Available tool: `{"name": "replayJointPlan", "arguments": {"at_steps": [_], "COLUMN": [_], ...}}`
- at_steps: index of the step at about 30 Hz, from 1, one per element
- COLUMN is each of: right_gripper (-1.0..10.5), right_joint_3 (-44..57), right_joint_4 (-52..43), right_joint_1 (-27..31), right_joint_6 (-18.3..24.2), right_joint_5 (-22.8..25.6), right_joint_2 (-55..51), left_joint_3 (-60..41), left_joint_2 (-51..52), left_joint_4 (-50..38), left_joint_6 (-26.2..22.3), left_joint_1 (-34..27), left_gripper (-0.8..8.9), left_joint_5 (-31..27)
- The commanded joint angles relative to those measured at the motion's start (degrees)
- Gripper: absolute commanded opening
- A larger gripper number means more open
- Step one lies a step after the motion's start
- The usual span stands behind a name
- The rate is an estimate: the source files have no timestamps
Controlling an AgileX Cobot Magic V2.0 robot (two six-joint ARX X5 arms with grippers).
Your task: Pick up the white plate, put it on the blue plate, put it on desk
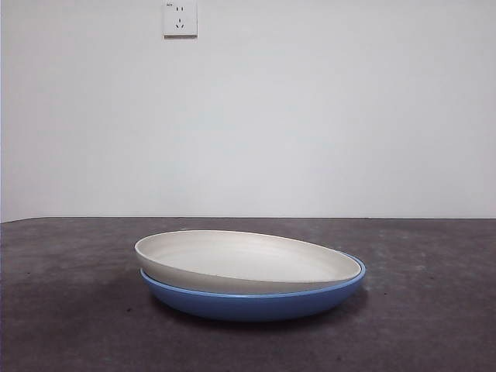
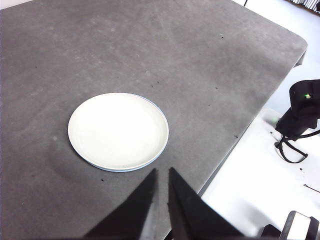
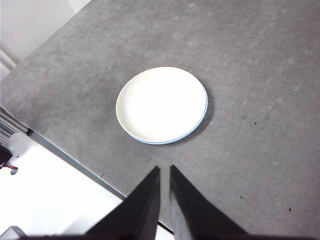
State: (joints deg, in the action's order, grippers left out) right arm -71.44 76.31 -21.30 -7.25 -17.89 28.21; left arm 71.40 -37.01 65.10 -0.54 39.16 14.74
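Plates sit stacked at the middle of the front view; we see the white plate, matte and cream-toned with a low curved rim, resting inside the blue plate, whose glossy rim shows beneath it; the white one lies tilted, raised at one side and sunk toward the other; both stand on the desk, a dark grey-brown, mottled, flat surface; a white wall socket sits high on the pale wall behind.

From the left wrist view we look down on the round white plate with only a thin blue crescent of the plate under it showing at its edge; the left gripper hangs apart from the stack, its two black tapered jaws drawn narrow with a slim gap between, holding nothing.

From the right wrist view the same stack lies on the speckled desk; the right gripper is likewise clear of it, jaws nearly together and holding nothing.
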Motion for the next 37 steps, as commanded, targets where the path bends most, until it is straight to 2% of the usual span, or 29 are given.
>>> {"name": "replayJointPlan", "arguments": {"at_steps": [1,12,15,18,22,25,30,34,37], "right_gripper": [0.2,0.2,0.2,0.2,0.2,0.2,0.2,0.2,0.2], "right_joint_3": [-1.05,-1.05,-1.05,-1.05,-1.05,-1.05,-1.05,-1.05,-1.05], "right_joint_4": [-0.87,-0.87,-0.87,-0.87,-0.85,-0.87,-0.87,-0.87,-0.87], "right_joint_1": [-0.28,-0.28,-0.28,-0.28,-0.28,-0.28,-0.28,-0.28,-0.28], "right_joint_6": [0.81,0.81,0.81,0.81,0.81,0.81,0.81,0.81,0.81], "right_joint_5": [-0.07,-0.07,-0.07,-0.07,-0.07,-0.07,-0.07,-0.07,-0.07], "right_joint_2": [0.26,0.26,0.26,0.26,0.26,0.26,0.26,0.26,0.26], "left_joint_3": [0.66,0.63,0.37,-0.66,-4.24,-11.78,-32.13,-48.59,-57.40], "left_joint_2": [-0.33,-0.11,-0.04,0.28,4.07,9.81,21.33,28.28,30.99], "left_joint_4": [-0.42,-0.46,-0.44,-0.44,-1.40,-8.50,-30.75,-47.52,-55.15], "left_joint_6": [0.28,0.09,0.11,0.11,-0.42,-1.86,-2.86,-1.16,1.11], "left_joint_1": [0.46,-0.57,-5.46,-13.00,-22.84,-28.20,-33.94,-37.33,-39.06], "left_gripper": [0.20,0.20,0.20,0.20,0.20,0.20,0.20,0.20,0.20], "left_joint_5": [-0.17,-0.33,1.60,4.94,4.92,4.79,1.57,-1.11,-1.92]}}
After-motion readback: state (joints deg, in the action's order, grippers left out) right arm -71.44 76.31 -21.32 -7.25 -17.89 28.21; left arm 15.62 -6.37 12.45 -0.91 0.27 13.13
